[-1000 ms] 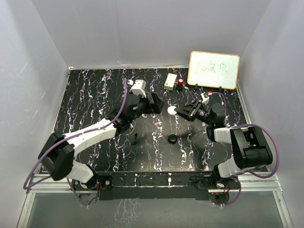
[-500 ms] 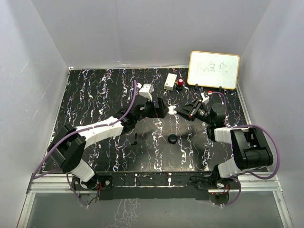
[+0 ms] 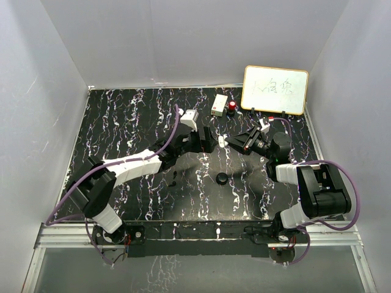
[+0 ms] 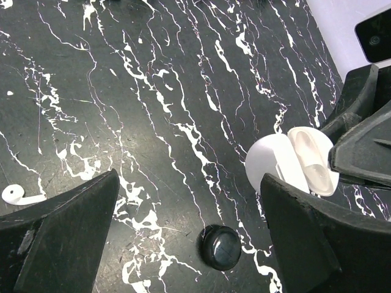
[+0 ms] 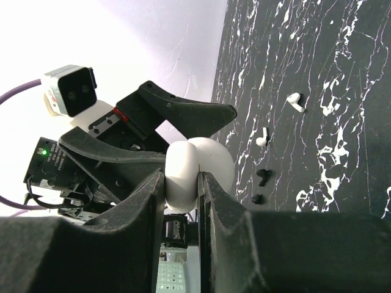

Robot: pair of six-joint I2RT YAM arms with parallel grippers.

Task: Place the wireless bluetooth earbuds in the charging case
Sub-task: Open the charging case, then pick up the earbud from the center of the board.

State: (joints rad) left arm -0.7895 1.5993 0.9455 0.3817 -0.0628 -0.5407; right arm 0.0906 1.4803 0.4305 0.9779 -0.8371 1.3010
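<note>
Black marble desk (image 3: 122,134), white walls. Top view: right gripper (image 3: 228,142) is clenched on the white charging case (image 3: 219,143), left gripper (image 3: 208,139) spread wide just beside it. Left wrist: case sits open. Right wrist: white earbuds (image 5: 263,177) lie on the desk, well apart from the case. I'd hold the case steady and send left for one bud.

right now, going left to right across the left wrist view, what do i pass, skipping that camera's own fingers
white earbud → black round puck → white charging case, lid open → right arm's fingers gripping the case
</note>
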